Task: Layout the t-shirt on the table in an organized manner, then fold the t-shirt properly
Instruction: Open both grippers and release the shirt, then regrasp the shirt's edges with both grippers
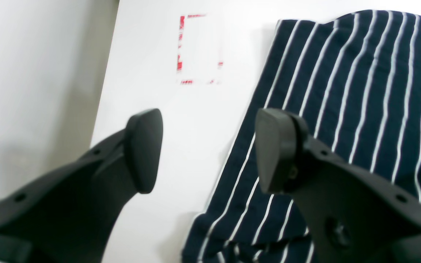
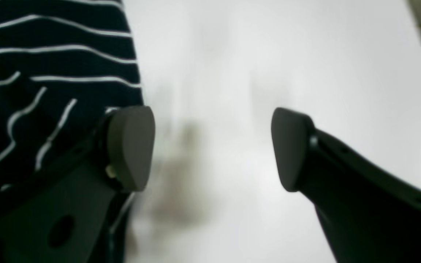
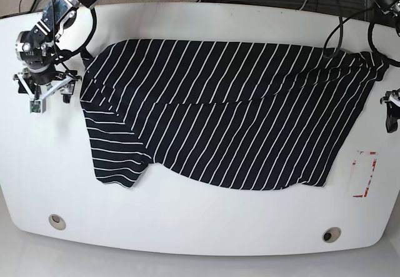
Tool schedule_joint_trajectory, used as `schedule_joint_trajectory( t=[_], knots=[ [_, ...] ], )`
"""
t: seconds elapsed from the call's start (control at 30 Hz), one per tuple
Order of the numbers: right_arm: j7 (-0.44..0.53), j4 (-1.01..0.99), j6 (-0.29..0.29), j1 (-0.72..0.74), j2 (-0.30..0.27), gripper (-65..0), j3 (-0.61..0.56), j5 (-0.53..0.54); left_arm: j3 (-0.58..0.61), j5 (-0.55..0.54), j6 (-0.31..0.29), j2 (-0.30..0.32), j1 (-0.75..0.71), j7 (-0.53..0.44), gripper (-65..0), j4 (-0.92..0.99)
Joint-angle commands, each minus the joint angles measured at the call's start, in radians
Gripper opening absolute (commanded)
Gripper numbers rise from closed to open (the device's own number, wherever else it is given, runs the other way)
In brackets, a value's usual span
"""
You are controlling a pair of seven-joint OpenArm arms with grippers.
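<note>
Grommet holes (image 3: 57,221), sticker (image 3: 364,174) beside t-shirt (image 3: 225,114)

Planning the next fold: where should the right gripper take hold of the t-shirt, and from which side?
Probably the sleeve edge nearest the open right gripper, coming in from the table's bare side: the t-shirt lies flat there, its border exposed.

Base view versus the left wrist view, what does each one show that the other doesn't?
Only the base view shows the whole t-shirt spread out, two grey grommet holes, cables behind the table, and the right tool. Only the left wrist view shows the left tool up close, open and empty, beside the shirt's edge. Both show the striped shirt, the white table and the red-and-white sticker.
</note>
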State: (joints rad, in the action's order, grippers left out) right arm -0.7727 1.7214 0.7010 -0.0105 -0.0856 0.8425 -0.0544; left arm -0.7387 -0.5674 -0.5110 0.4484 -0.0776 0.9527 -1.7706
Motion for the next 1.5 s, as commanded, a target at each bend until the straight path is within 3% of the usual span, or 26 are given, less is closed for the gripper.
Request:
schedule_joint_trajectory(
  t=[0.0,0.37,0.63,1.0,1.33,1.43,1.47],
  knots=[
    [0.022,-0.064,-0.003,0.039,-0.018,-18.2,-0.009,0.012,0.02,-0.015,0.019,0.005,0.037,-0.021,-27.2,-0.013],
    [0.022,-0.168,-0.003,0.096,0.031,-18.2,-0.013,0.006,0.115,-0.016,0.062,-0.013,0.065,-0.022,-27.2,-0.012],
    [0.022,-0.189,-0.003,0.09,0.063,-18.2,-0.064,0.006,0.109,-0.015,0.062,-0.04,0.078,-0.022,-27.2,-0.012],
    [0.031,-0.281,-0.003,0.099,0.065,-18.2,-0.085,0.012,0.11,-0.015,0.062,-0.041,0.08,-0.022,-27.2,-0.002],
    [0.088,-0.317,-0.003,0.091,0.062,-18.5,-0.084,0.009,0.112,-0.015,0.062,-0.041,0.141,-0.024,-27.2,0.174],
    [0.088,-0.317,-0.003,0.091,0.062,-22.2,-0.084,0.006,0.112,-0.015,0.062,-0.041,0.169,-0.025,-27.2,0.226],
    [0.088,-0.315,-0.003,0.091,0.062,-28.1,-0.084,0.006,0.112,-0.015,0.062,-0.041,0.192,-0.025,-27.2,0.257]
  ],
)
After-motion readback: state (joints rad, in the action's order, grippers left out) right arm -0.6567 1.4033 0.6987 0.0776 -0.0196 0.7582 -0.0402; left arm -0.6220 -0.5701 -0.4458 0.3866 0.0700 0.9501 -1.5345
